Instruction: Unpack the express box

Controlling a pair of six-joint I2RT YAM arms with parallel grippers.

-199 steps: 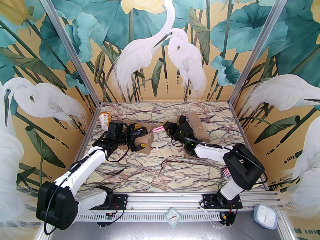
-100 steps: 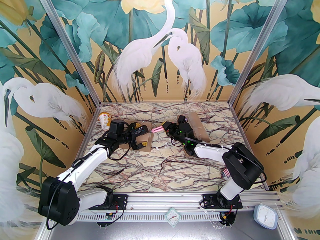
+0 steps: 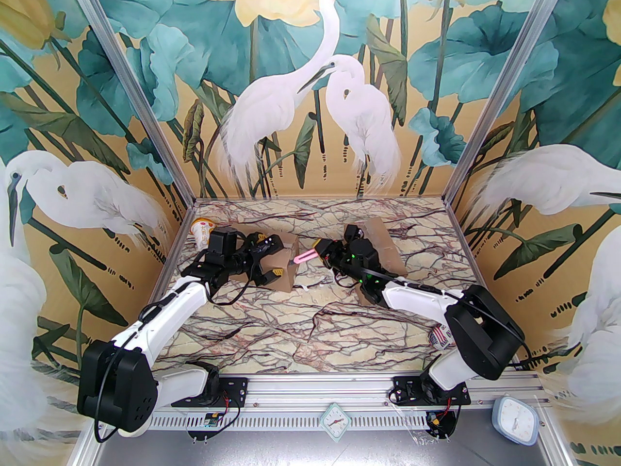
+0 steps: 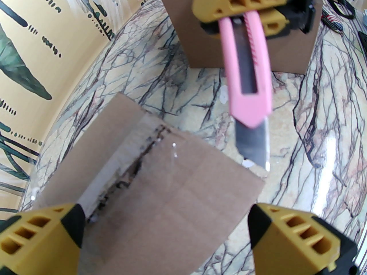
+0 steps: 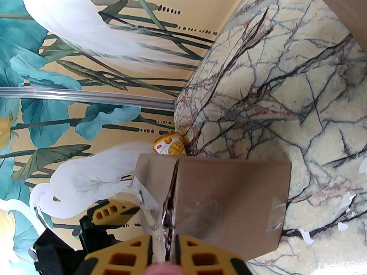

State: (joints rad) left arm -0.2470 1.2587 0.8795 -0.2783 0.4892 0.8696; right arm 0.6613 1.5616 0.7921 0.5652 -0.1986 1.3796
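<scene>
The express box [image 3: 287, 266] is a brown cardboard carton at the table's back left. Its taped top seam [image 4: 134, 165] is slit and ragged. My left gripper [image 3: 270, 256] is open, its yellow fingers [image 4: 37, 233] flanking the box's near end. My right gripper [image 3: 321, 249] is shut on a pink utility knife [image 3: 303, 257]. The bare blade [image 4: 252, 146] hangs just off the box's far right corner, pointing down at it. In the right wrist view the box [image 5: 229, 199] lies straight ahead of the fingers [image 5: 195, 258], with the cut seam [image 5: 170, 199] in line with them.
A second cardboard box [image 3: 383, 245] lies behind the right wrist. A yellow-and-white cup [image 3: 201, 231] stands in the back left corner. A small flag-printed item [image 3: 439, 336] sits by the right arm's elbow. Walls close the table on three sides.
The left gripper and the box have shifted toward the back wall. The knife has tipped blade-down toward the box's corner. The right arm's elbow has swung to the right.
</scene>
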